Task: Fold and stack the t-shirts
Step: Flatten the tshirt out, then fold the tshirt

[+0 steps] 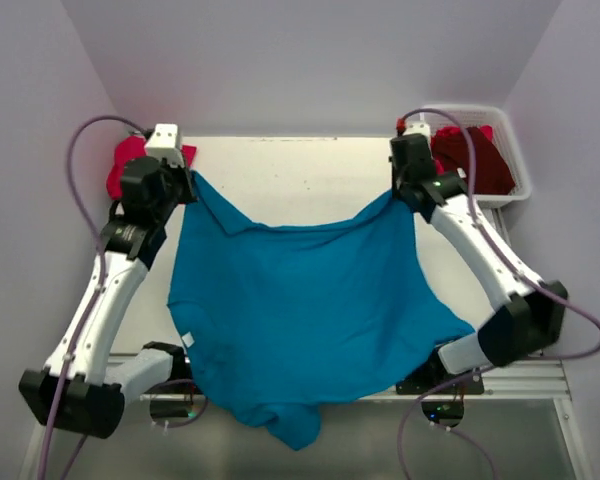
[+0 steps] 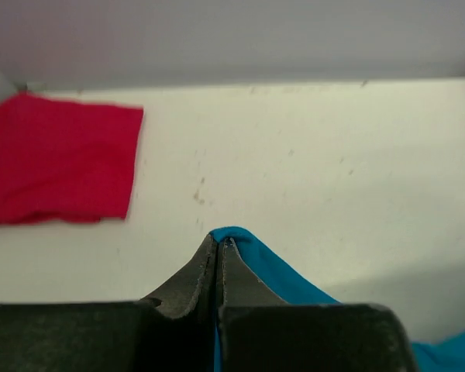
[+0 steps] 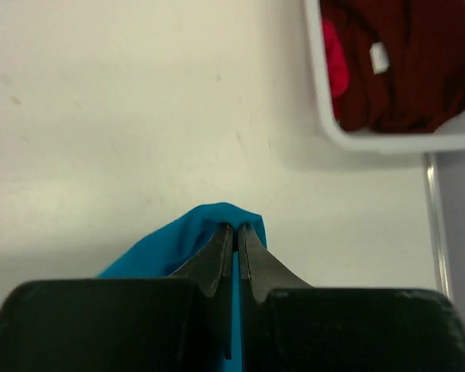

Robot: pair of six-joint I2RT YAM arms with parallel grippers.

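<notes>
Pale desk [image 1: 300,170]: one teal-blue t-shirt [image 1: 310,310] spreads from its near edge, two far corners pinched tight in my left end effector [image 2: 219,244] and right end effector [image 3: 235,229]. Beyond, one folded pinkish-red t-shirt [image 2: 58,159] lies far left, one maroon t-shirt [image 1: 475,155] in the basket [image 1: 516,160] far right.

We log a plain teal-blue t-shirt [image 1: 310,310], no print, on a cream table [image 1: 290,170] with faint specks. Left of it is a plain pinkish-red t-shirt [image 2: 58,159]. Right of it are a dark maroon t-shirt [image 3: 407,62] with a white tag and a white mesh basket [image 3: 372,141]. The arms [image 1: 100,310] are white with black joints, the cables [image 1: 75,160] mauve.
</notes>
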